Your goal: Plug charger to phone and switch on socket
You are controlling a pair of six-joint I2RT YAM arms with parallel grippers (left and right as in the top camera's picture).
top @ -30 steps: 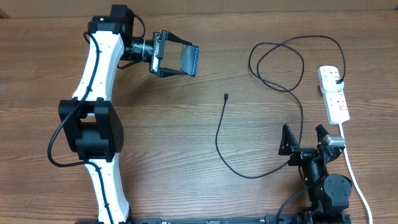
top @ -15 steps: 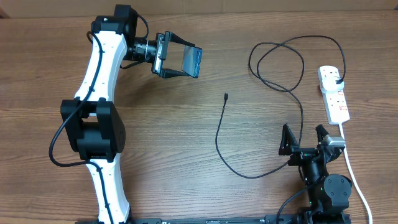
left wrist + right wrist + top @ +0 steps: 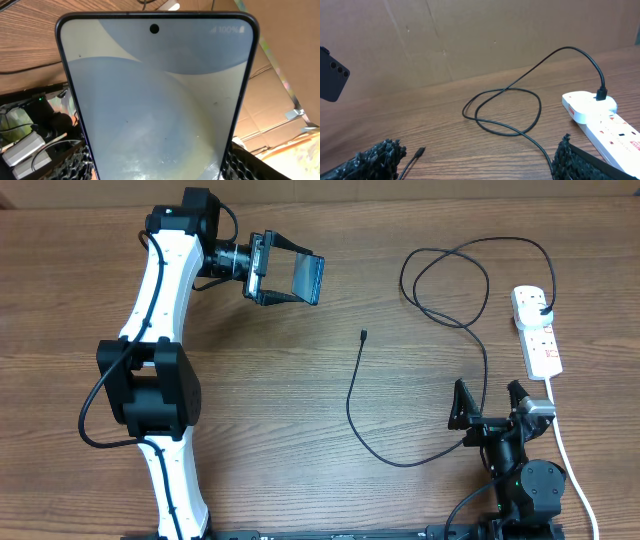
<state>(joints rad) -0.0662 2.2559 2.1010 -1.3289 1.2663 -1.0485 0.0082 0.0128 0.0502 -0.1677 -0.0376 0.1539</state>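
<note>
My left gripper (image 3: 283, 278) is shut on the phone (image 3: 306, 278) and holds it above the table at the back left; its light-blue screen fills the left wrist view (image 3: 157, 100). The phone's dark back also shows at the left edge of the right wrist view (image 3: 331, 75). The charger (image 3: 352, 395) lies on the table, its connector tip (image 3: 364, 335) free in the middle and its plug end (image 3: 541, 310) in the socket (image 3: 536, 330) at the right. My right gripper (image 3: 490, 405) is open and empty near the front right, over the cable (image 3: 505, 107).
The socket's thick white cord (image 3: 570, 465) runs down the right side past my right arm. A cardboard wall (image 3: 470, 40) stands behind the table. The cable's loose loops (image 3: 445, 280) lie at the back right.
My left gripper with the phone has shifted slightly to the right since the earliest frame. The right arm and the cable have not moved.
</note>
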